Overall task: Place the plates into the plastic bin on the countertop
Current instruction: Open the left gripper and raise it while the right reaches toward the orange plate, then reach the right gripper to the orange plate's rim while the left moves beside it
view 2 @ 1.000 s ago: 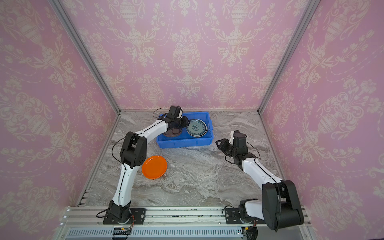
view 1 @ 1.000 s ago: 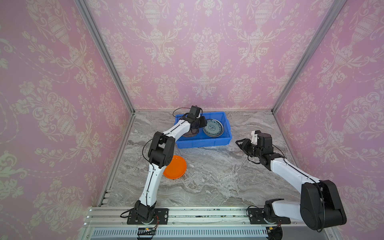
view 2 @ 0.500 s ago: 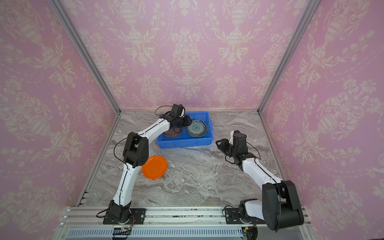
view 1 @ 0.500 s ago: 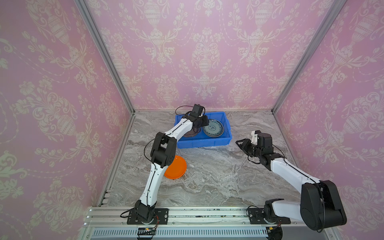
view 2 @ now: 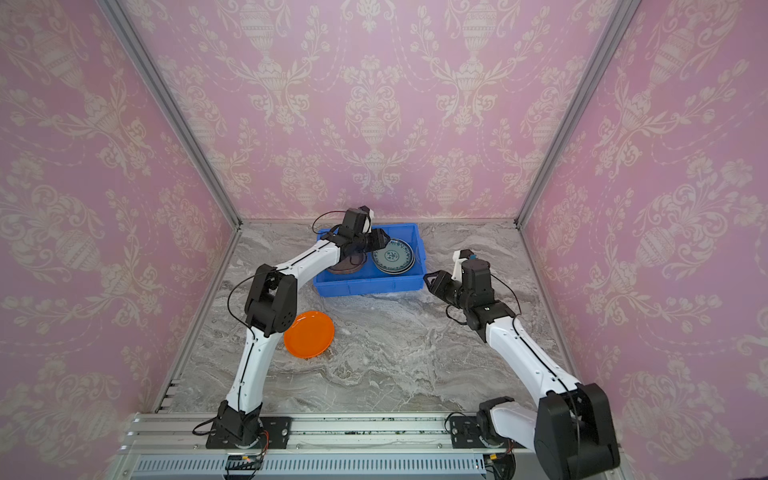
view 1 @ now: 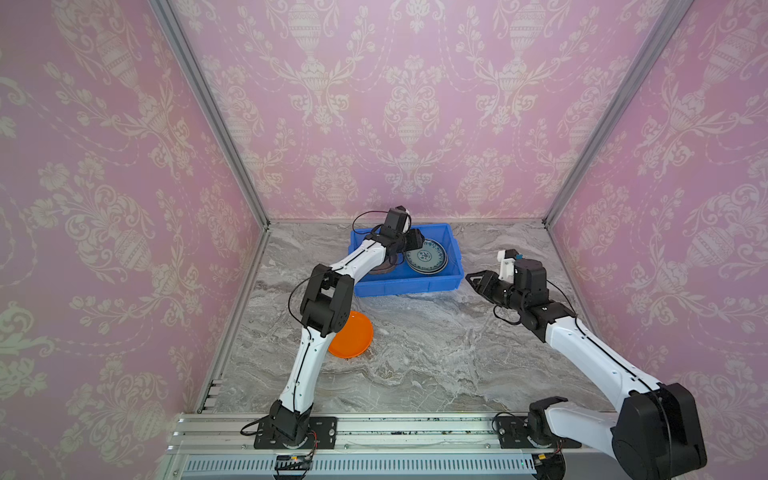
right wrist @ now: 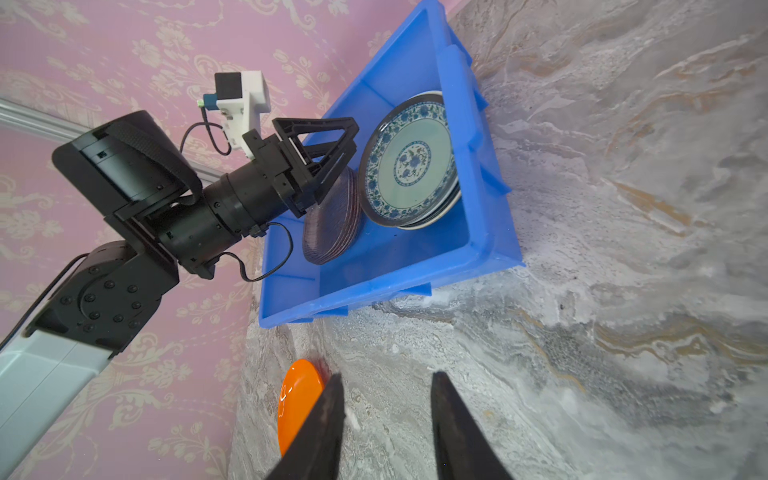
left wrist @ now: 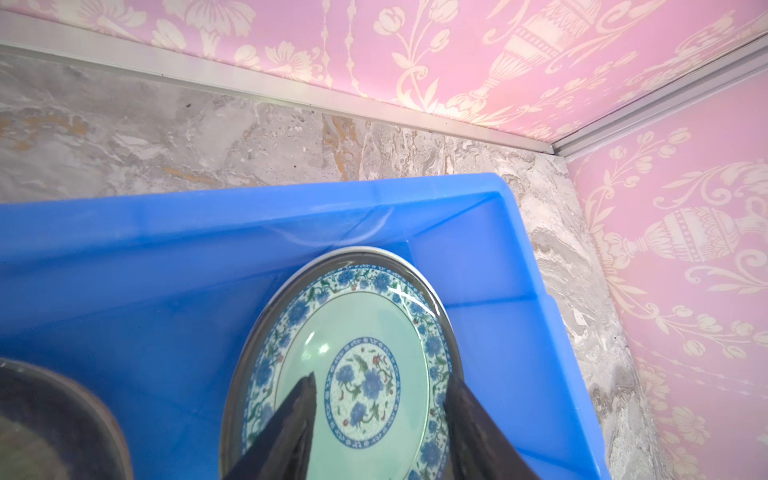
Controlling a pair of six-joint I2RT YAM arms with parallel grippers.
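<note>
Floral plate [view 1: 426, 258] tops a stack in the bin [view 1: 411, 286], right half; brown stack [right wrist: 332, 220] lies beside it. The bin sits at the tabletop [view 1: 415, 365] rear. Orange plate [view 1: 357, 337] lies on the tabletop, just in front of the bin's left end. Left pincer [left wrist: 380, 386] hovers over the floral plate, jaws apart, empty. Right pincer [view 1: 473, 279] is just right of the bin, part open, empty.

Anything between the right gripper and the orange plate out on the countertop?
Nothing on the countertop does: only bare marble shows between the right gripper and the orange plate. Overhead, though, the left arm's elbow covers the plate's left edge in both top views, so an approach from that side would likely be crowded.
</note>
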